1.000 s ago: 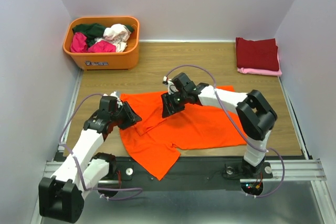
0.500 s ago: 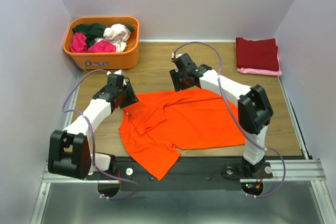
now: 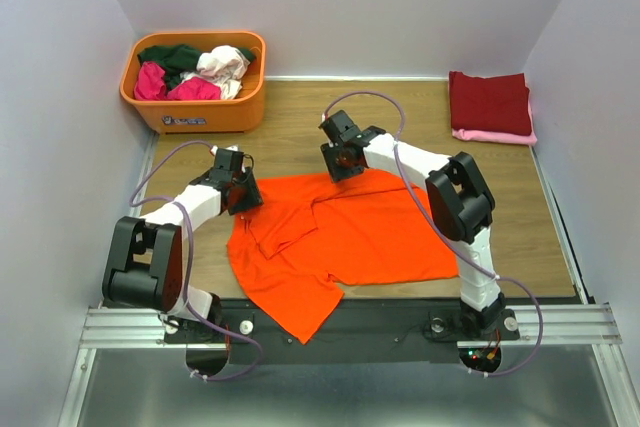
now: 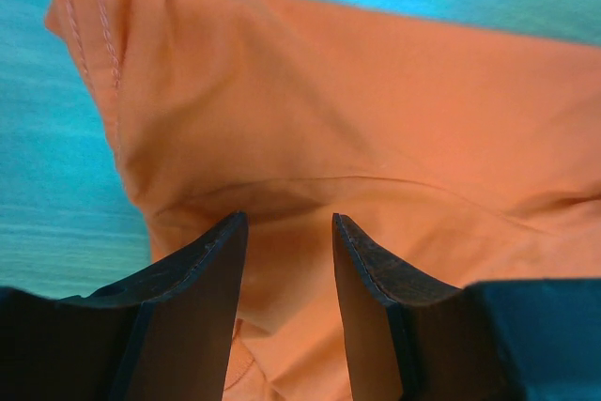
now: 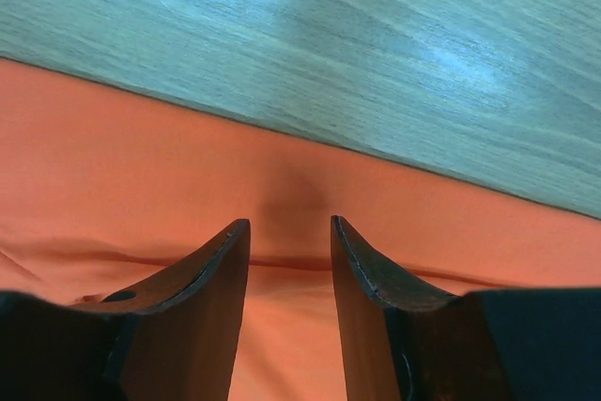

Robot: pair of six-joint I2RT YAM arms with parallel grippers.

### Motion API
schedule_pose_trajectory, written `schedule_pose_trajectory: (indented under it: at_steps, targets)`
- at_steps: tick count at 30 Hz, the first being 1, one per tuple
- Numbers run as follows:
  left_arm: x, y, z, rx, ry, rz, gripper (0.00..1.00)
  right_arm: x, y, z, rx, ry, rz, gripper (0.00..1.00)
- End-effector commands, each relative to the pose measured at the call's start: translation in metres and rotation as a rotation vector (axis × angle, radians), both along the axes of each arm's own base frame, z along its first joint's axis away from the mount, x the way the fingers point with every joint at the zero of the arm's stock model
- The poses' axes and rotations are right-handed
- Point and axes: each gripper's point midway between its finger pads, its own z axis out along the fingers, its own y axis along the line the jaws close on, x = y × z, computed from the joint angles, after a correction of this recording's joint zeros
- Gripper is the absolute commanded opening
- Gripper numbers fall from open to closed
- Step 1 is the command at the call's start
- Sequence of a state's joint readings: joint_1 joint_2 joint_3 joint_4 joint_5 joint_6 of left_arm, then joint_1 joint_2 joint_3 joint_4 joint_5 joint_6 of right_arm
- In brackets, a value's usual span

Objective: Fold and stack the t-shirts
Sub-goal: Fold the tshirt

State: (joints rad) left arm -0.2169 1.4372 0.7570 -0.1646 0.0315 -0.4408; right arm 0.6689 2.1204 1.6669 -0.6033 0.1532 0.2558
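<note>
A bright orange t-shirt (image 3: 350, 232) lies spread on the wooden table, creased, with one part hanging over the near edge. My left gripper (image 3: 243, 197) is open at the shirt's far left corner; in the left wrist view (image 4: 289, 223) its fingers stand just above the cloth (image 4: 376, 119), empty. My right gripper (image 3: 345, 163) is open at the shirt's far edge; in the right wrist view (image 5: 289, 224) its fingers straddle a slight ridge of orange cloth (image 5: 141, 176) near the hem. A folded dark red shirt (image 3: 490, 102) lies on a pink one (image 3: 495, 136) at the far right.
An orange plastic tub (image 3: 195, 97) at the far left holds crumpled dark green (image 3: 172, 55), magenta (image 3: 152, 80) and whitish-pink (image 3: 224, 63) shirts. White walls close in the table on three sides. The metal rail (image 3: 560, 322) runs along the near edge.
Both grippers have moved away from me to the shirt's far edge, the left to the far left corner. The shirt's far edge now lies flatter and more spread.
</note>
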Motion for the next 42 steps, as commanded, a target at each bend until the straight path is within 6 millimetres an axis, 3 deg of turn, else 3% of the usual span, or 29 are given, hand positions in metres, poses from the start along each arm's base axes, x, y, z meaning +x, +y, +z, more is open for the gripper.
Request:
schedule_pose_trajectory:
  at_steps: [1, 11, 21, 34, 38, 41, 42]
  targets:
    - [-0.004, 0.002, -0.010, 0.019, -0.005, -0.011, 0.53, -0.004, 0.000, 0.011, 0.029, -0.005, -0.016, 0.45]
    - [-0.008, 0.005, -0.013, 0.035, -0.005, -0.025, 0.53, -0.023, -0.011, -0.007, 0.012, 0.057, -0.027, 0.43]
    - [-0.008, 0.001, -0.011, 0.037, -0.009, -0.034, 0.53, -0.040, -0.031, 0.025, 0.011, 0.029, -0.060, 0.42]
    - [-0.009, -0.002, -0.011, 0.034, -0.012, -0.042, 0.53, -0.089, -0.062, -0.005, -0.023, 0.138, -0.120, 0.41]
    - [-0.008, -0.009, -0.001, 0.041, -0.046, -0.083, 0.53, -0.081, -0.071, 0.019, -0.024, 0.054, -0.138, 0.41]
    - [0.000, -0.031, 0.024, 0.064, -0.131, -0.171, 0.54, -0.058, -0.099, 0.040, -0.041, -0.018, -0.189, 0.41]
    - [0.005, -0.048, 0.039, 0.057, -0.177, -0.217, 0.55, -0.052, -0.110, 0.046, -0.047, -0.037, -0.214, 0.41]
